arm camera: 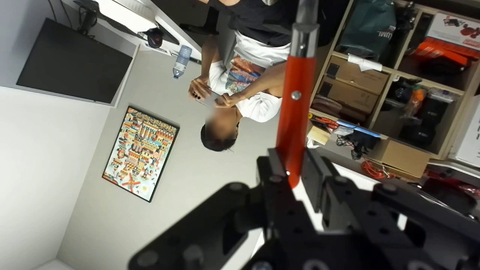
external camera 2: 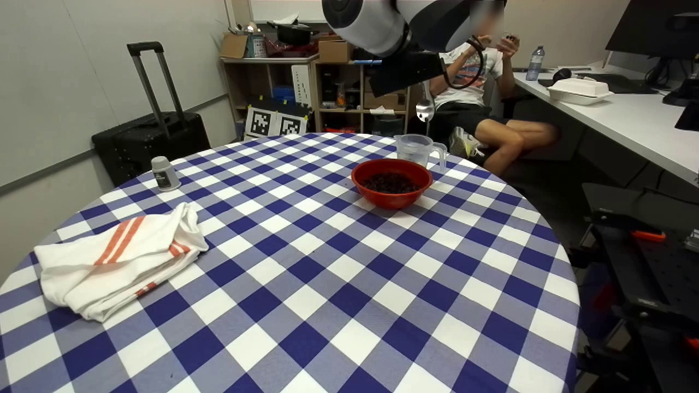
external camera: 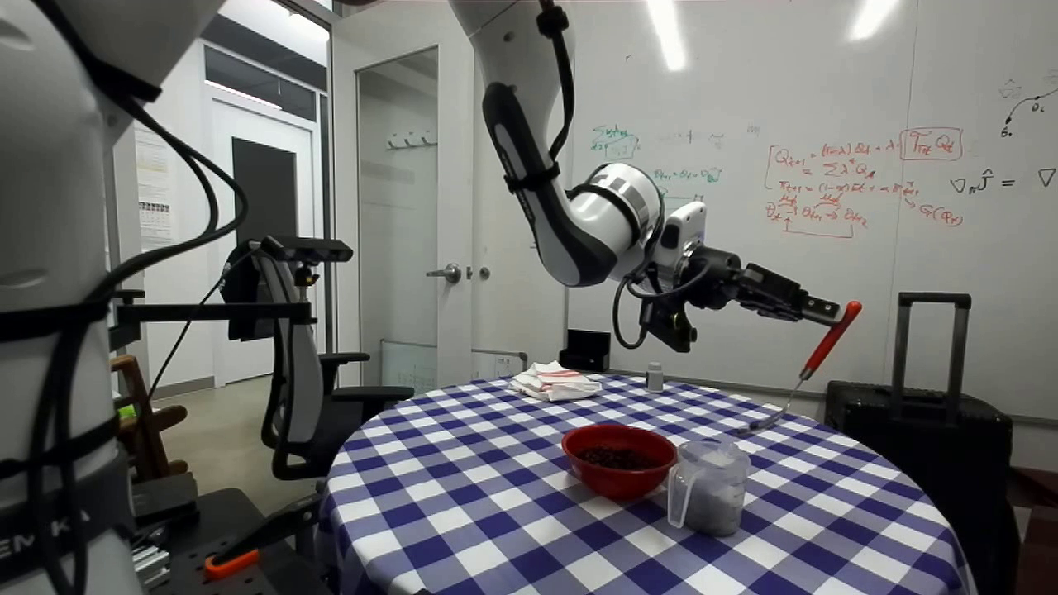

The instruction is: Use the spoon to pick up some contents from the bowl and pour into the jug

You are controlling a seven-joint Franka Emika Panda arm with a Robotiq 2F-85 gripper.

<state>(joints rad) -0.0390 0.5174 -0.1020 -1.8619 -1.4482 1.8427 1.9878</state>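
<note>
Ample open tabletop [external camera 2: 306, 327] is shown in front of the red bowl [external camera 2: 390, 201] in an exterior view, with the jug [external camera 2: 414, 148] set just beyond it, near the far edge. The spoon [external camera: 818, 358] is held higher than the bowl, head tilted down, the jaws clamped on its red handle's end.

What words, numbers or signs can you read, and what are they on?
"EM KA": robot's base; a letter between seems covered.
"G(Q": red, whiteboard; next little letter unclear.
"Ĵ =": black, same whiteboard; other writing too scribbly for certain.
Too small or blurred: print on grey shaker, bottle, framed picture, green bag, white box and wall sheet; any marks on jug.
</note>
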